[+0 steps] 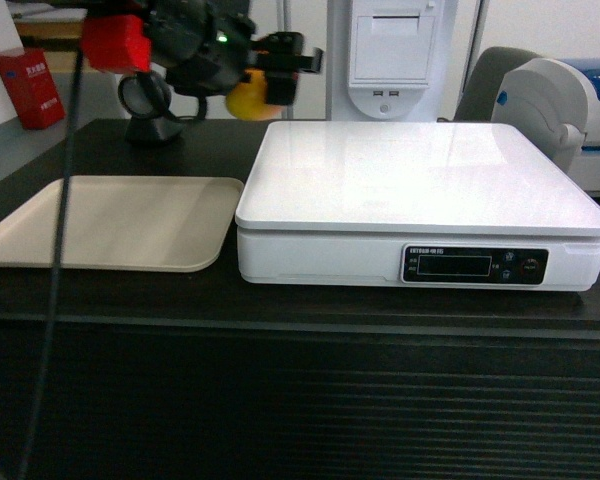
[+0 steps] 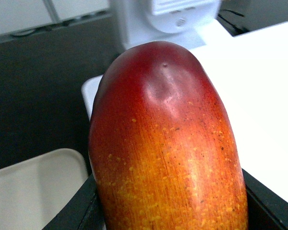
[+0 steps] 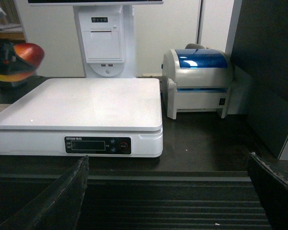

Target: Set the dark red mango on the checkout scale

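The dark red mango fills the left wrist view, red at its tip and orange-speckled lower down. My left gripper is shut on it, with black fingers on both sides. In the head view this gripper hangs in the air above the back left corner of the white scale, and the mango's yellow end shows below it. The scale stands on the black checkout. My right gripper stands open and empty in front of the checkout's ribbed front, low and right of the scale.
A flat beige tray lies left of the scale. Behind are a black stand, a red box and a white terminal column. A white and blue label printer sits right of the scale.
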{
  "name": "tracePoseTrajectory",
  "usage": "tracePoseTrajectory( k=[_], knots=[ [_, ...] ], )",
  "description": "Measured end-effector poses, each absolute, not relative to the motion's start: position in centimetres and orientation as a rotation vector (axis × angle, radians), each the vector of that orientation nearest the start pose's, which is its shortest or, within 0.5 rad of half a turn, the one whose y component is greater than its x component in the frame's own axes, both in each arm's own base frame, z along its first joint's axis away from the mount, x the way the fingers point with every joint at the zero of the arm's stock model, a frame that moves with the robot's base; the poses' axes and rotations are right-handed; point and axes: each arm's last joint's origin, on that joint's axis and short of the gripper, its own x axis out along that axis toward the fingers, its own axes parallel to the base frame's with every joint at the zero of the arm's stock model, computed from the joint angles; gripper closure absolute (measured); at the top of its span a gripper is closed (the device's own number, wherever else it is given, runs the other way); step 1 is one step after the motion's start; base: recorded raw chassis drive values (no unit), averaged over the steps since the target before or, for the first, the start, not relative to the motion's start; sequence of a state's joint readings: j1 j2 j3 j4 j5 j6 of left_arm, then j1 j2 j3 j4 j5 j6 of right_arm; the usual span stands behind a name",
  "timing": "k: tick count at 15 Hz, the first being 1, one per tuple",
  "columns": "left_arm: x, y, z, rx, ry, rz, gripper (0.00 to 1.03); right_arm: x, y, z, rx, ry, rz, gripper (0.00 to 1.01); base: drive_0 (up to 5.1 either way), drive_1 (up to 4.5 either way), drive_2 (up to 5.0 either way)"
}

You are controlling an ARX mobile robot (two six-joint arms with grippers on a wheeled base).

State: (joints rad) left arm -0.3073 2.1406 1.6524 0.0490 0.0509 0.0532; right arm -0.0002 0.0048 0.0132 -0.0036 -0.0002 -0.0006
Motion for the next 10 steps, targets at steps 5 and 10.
tracePoseTrajectory(
  k=[5,10],
  knots=[
    [44.8,-24.3,20.6,0.165,0.468,-0.52,0.44,9.7,0.0,16.7,-0.001,-0.005,0.0,0.03,0.0,0.0,0.0],
    [45.0,-27.1,18.9,0.15,0.538,-0.527,0.44,9.7,0.0,16.7,-0.001,-0.005,0.0,0.03,0.0,0.0,0.0]
  ],
)
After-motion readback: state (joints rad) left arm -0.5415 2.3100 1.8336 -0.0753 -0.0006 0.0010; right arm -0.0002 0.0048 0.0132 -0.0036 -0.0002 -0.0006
